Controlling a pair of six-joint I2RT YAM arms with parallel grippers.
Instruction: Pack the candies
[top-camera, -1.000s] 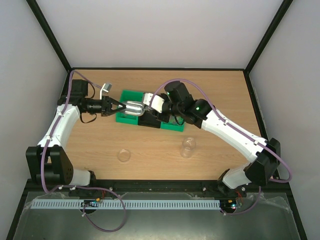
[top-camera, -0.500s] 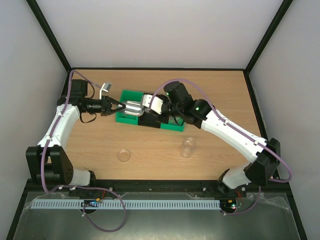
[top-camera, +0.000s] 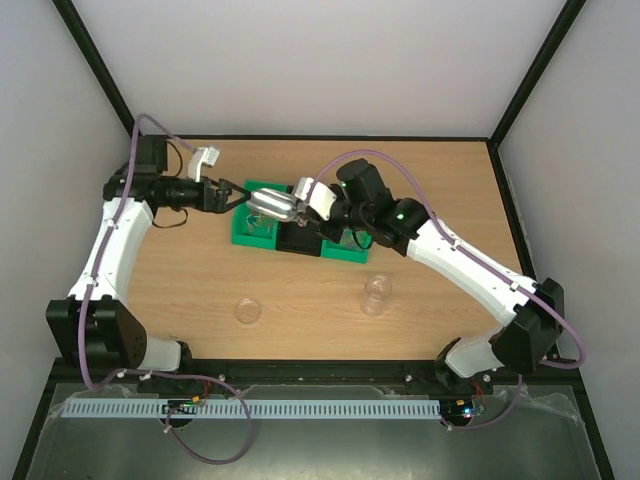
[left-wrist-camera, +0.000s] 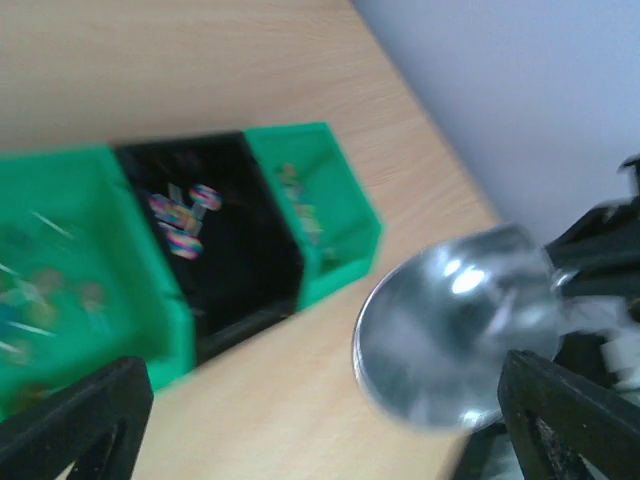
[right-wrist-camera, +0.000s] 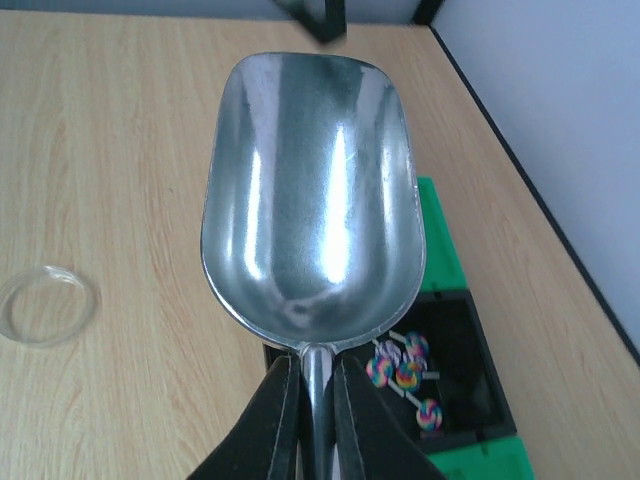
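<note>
Holding an empty metal scoop (right-wrist-camera: 312, 200) by its thin handle, the right gripper (right-wrist-camera: 312, 420) is clenched tight on it. The bowl hangs above the bin row (top-camera: 240, 238). The left gripper (left-wrist-camera: 320, 410) has its jaws spread wide and grips nothing, with the scoop bowl just ahead of it.

Risks:
- The grip is on the narrow handle only. Digging into the bin could twist the scoop in the jaws and dump the load.
- The scoop bowl looks wide against the mouth of the clear jar (top-camera: 376, 293), so a pour may scatter sweets onto the table.
- The jar stands well apart from the bins, nearer the arm bases, so a carry with a tilted bowl loses candies.
- The left arm sits close to the scoop, and a swing could clip it.
- The jar looks light, so a knock could tip it.

The lid (top-camera: 248, 310) lies apart from the jar on the table.

The candies (right-wrist-camera: 405, 370) lie in the black middle compartment. They are tiny round swirls of pink, orange, green and purple, some with what look like short white sticks. More show blurred in the green compartments on either side, and none are in the scoop.
</note>
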